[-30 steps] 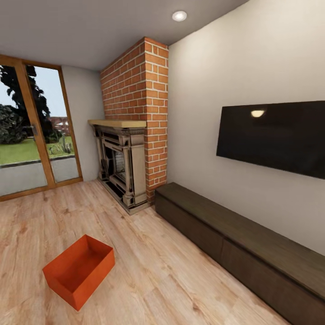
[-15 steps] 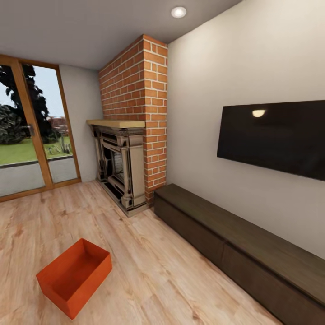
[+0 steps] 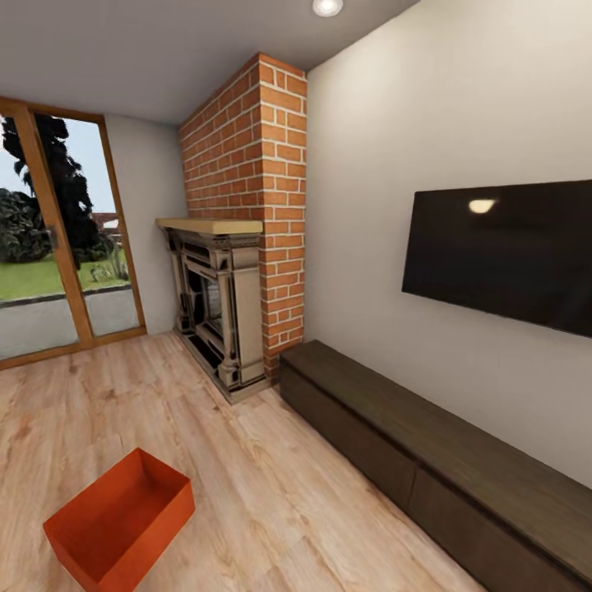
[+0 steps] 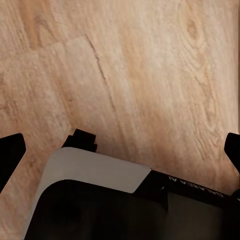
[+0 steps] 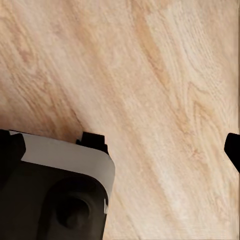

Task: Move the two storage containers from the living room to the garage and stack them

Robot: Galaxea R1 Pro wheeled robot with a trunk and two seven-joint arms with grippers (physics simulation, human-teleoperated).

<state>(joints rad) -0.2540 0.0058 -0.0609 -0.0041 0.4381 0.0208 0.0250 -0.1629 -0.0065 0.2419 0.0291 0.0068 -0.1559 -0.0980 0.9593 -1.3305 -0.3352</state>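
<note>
One orange-red container [image 3: 119,520] sits open-topped on the light wood floor [image 3: 271,493] of the living room, low at the head view's left, well apart from the fireplace [image 3: 215,304] and the long dark cabinet [image 3: 427,456] under the wall-mounted TV [image 3: 501,251]. Its lower corner is cut by the picture's bottom edge.

Against the pictures of a second and half a second ago, the whole view has shifted: the container now lies lower and further left, the ceiling light [image 3: 327,6] has slid up to the top edge, and the brick chimney [image 3: 251,189] and the glass doors [image 3: 62,238] sit a little differently in frame. Everything has shifted together, so the camera has moved, not the container, which keeps its place on the planks relative to the fireplace.

Both wrist views look straight down at bare wood planks, with part of the robot's grey-and-black base [image 4: 100,195] showing beneath. The left gripper [image 4: 120,150] has its dark fingertips [image 4: 10,150] at opposite edges of its view, spread wide with nothing between them. The right gripper [image 5: 122,150] likewise stands wide apart, one fingertip [image 5: 234,147] at the view's edge, holding nothing.
</note>
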